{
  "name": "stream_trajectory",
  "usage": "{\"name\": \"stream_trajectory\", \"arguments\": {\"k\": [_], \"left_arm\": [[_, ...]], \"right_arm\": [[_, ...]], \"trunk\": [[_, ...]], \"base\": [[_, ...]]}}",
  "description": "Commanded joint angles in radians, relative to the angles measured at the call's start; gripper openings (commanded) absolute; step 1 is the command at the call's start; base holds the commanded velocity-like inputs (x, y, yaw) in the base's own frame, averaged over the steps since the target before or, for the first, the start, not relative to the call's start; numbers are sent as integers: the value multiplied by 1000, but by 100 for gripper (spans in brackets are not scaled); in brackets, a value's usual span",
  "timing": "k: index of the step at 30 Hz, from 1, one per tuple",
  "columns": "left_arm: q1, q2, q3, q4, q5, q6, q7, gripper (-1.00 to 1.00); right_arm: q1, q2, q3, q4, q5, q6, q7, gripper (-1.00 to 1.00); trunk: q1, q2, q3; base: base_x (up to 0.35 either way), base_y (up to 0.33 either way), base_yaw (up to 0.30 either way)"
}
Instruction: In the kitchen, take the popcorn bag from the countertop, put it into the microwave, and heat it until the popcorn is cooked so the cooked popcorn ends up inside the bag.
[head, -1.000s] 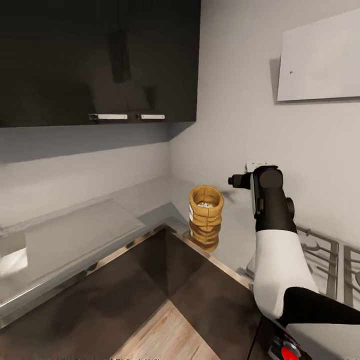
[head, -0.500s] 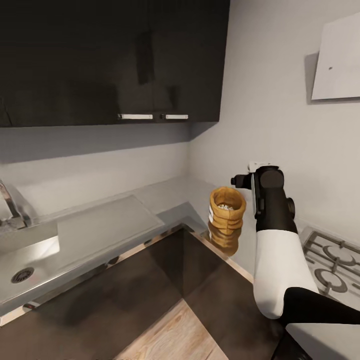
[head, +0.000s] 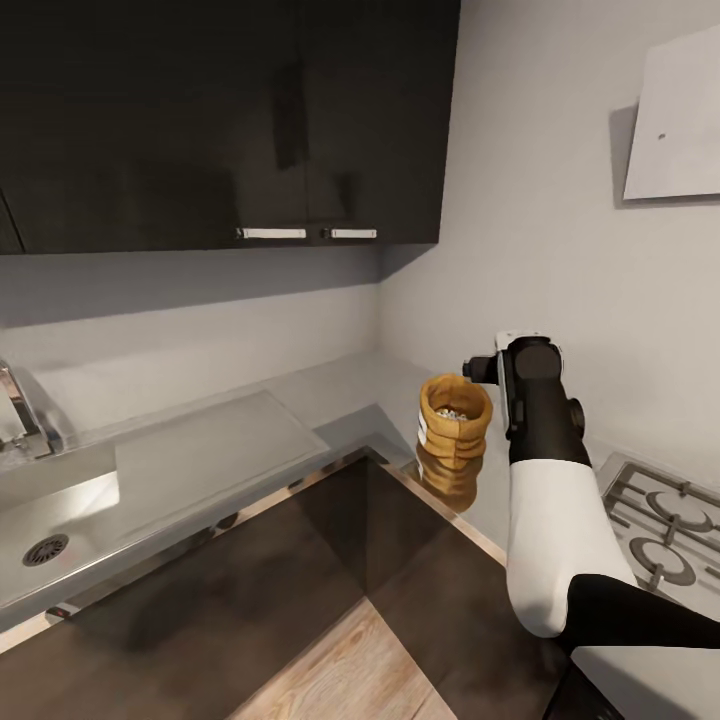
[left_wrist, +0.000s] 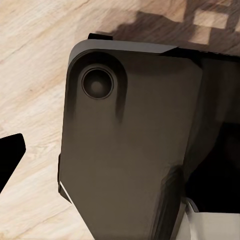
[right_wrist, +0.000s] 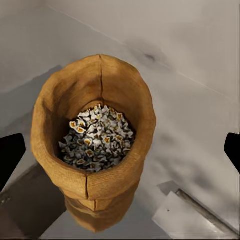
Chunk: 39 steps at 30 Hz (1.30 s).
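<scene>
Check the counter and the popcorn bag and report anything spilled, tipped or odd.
Nothing stands out. The popcorn bag stands upright on the countertop, rim open, with the popcorn heaped inside and none scattered around it. The right gripper is open, one finger on either side of the bag, not touching it.

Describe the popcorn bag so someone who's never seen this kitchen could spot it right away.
Find the long grey metallic countertop under the black wall cabinets and follow it to its inner corner, short of the gas hob. There stands an upright mustard-tan cloth popcorn bag with a thick rolled rim, open-topped, with small whitish popcorn inside; nothing else stands near it.
</scene>
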Motion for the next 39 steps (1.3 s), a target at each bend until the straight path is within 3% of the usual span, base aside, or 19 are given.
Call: {"name": "stream_trajectory", "arguments": {"k": [1, 3, 6, 13, 17, 19, 38, 39], "left_arm": [[0, 0, 3, 0, 9, -3, 1, 100], [0, 0, 3, 0, 9, -3, 1, 100], [0, 0, 3, 0, 9, -3, 1, 100], [0, 0, 3, 0, 9, -3, 1, 100], [0, 0, 3, 0, 8, -3, 1, 100], [0, 0, 3, -1, 6, -3, 1, 100], [0, 0, 3, 0, 7, -2, 1, 100], [0, 0, 3, 0, 7, -2, 1, 100]], "right_arm": [[-1, 1, -3, 54, 11, 3, 2, 100], [-1, 1, -6, 162, 12, 3, -22, 100], [-1, 1, -8, 203, 13, 3, -44, 100], [-1, 1, -16, 204, 13, 3, -70, 100], [-1, 1, -79, 204, 10, 3, -134, 100], [-1, 1, -87, 204, 10, 3, -139, 100], [-1, 1, -92, 217, 11, 3, -144, 100], [-1, -14, -92, 220, 8, 3, -143, 100]], "trunk": [[0, -1, -1], [0, -1, -1], [0, -1, -1], [0, -1, -1], [0, -1, -1], [0, -1, -1], [0, -1, -1], [0, -1, -1]], "base": [[0, 0, 0], [0, 0, 0], [0, 0, 0], [0, 0, 0], [0, 0, 0], [0, 0, 0], [202, 0, 0], [10, 0, 0]]}}
